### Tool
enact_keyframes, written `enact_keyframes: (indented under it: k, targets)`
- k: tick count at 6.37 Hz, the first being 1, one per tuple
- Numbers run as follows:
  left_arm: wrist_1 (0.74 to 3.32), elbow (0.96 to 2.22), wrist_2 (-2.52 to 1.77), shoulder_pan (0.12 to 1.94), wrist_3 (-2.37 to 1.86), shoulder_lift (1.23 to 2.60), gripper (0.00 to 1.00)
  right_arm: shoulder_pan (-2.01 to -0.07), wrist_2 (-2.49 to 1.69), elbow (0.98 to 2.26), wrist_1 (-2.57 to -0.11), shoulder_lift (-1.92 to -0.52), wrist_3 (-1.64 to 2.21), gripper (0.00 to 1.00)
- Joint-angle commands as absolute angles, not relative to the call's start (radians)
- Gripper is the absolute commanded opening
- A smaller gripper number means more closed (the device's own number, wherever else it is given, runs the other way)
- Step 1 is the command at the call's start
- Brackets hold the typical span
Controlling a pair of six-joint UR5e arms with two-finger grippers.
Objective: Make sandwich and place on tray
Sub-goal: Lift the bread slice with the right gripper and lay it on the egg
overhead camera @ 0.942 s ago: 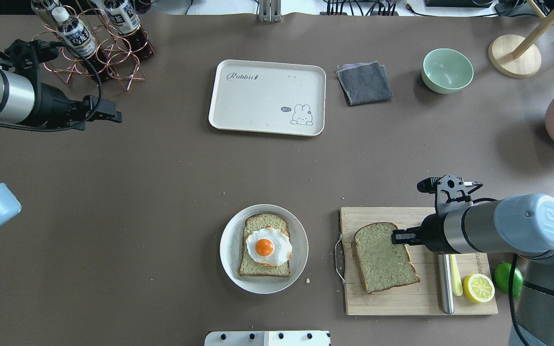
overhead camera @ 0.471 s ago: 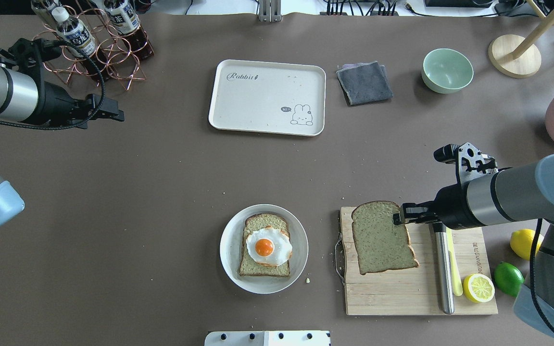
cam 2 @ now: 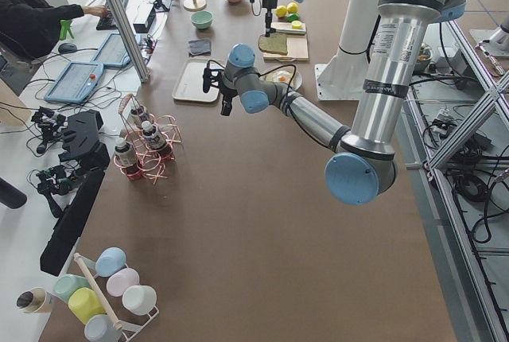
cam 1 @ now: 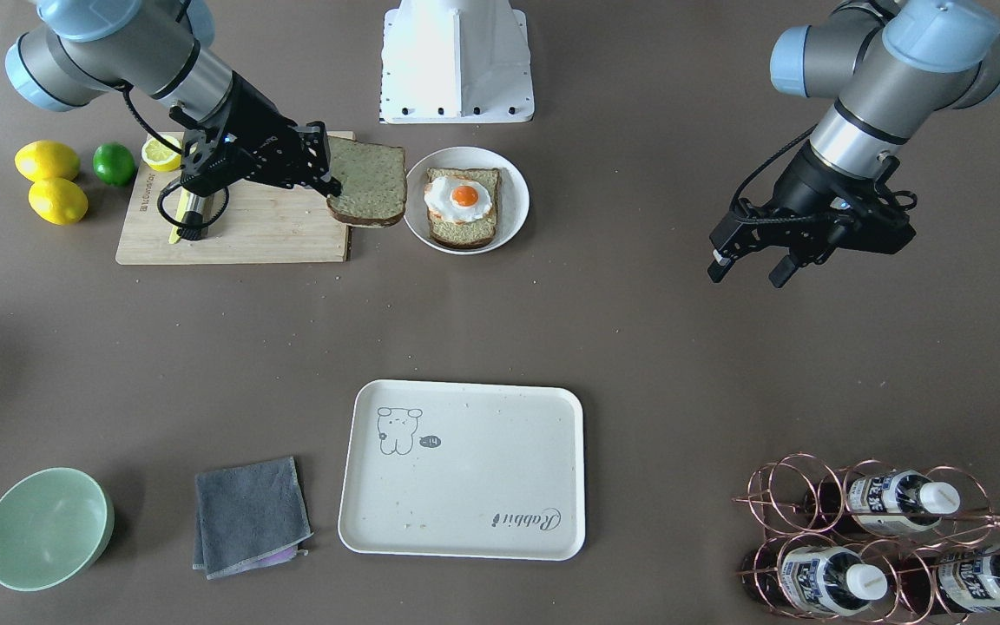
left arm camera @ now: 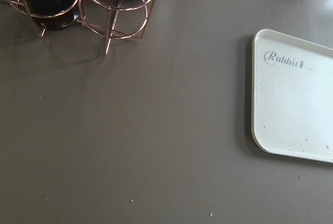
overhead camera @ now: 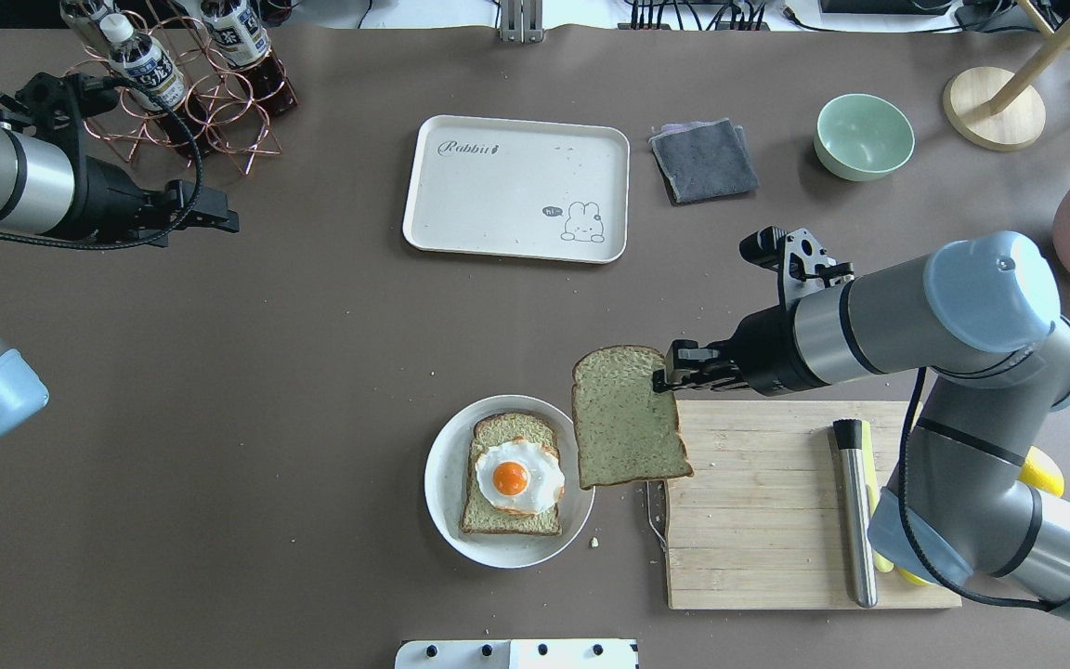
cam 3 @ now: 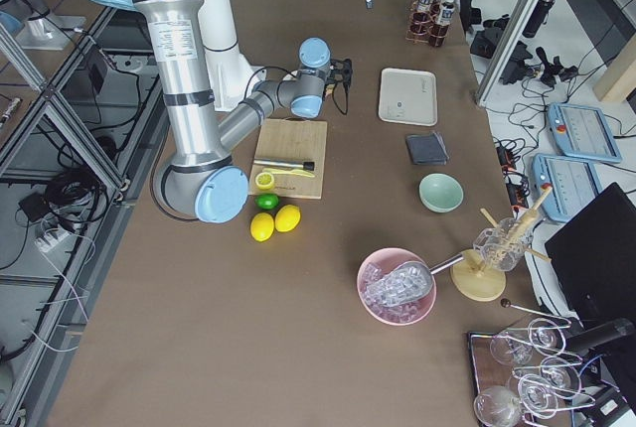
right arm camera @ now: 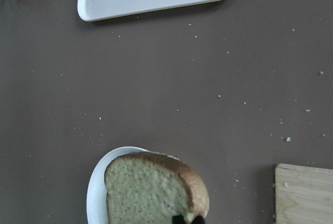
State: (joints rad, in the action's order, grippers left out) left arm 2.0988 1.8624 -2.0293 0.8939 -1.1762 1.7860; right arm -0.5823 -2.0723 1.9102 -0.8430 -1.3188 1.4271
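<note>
My right gripper is shut on the edge of a speckled tan bread slice and holds it in the air between the cutting board and the round white plate. The slice overlaps the plate's right rim. On the plate lies the other bread slice with a fried egg on top. The held slice also shows in the right wrist view and the front view. The cream tray lies empty at the far middle. My left gripper is open and empty, far to the left.
A wooden cutting board with a steel-handled tool lies under my right arm. Lemons and a lime lie beside it. A grey cloth, a green bowl and a copper bottle rack stand at the far side.
My right gripper has lifted the bread slice off the cutting board and carried it left, up to the plate's rim. The left arm has barely moved.
</note>
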Motion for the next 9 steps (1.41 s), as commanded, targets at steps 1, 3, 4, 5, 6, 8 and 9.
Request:
enact_keyframes:
  k: [1,3,4,5,6,8,9]
  targets:
    - [2.102,1.844,-2.02,0.894,-1.175,1.787,0.97,-0.482,-1.955,1.89,-0.841,-1.269,1.445,0.0]
    - [2.102,1.842,-2.02,0.894,-1.175,1.786,0.97,-0.385,-1.84,1.89,-0.841,-1.255,1.447,0.0]
    - [2.102,1.839,-2.02,0.893,-1.175,1.786,0.97,-0.352,-1.791,1.878,-0.842,-1.25,1.447,0.0]
    - [2.105,1.833,-2.02,0.893,-1.174,1.786,0.97,-0.332,-1.76,1.85,-0.841,-1.232,1.447,0.0]
    - [2.105,1.832,-2.02,0.893,-1.173,1.786,0.97,-0.316,-1.732,1.817,-0.842,-1.204,1.447,0.0]
    - [2.106,1.824,-2.02,0.893,-1.173,1.789,0.97,-0.29,-1.678,1.776,-0.841,-1.2,1.445,0.0]
    - [2.106,1.824,-2.019,0.893,-1.173,1.79,0.97,-0.287,-1.668,1.77,-0.841,-1.2,1.445,0.0]
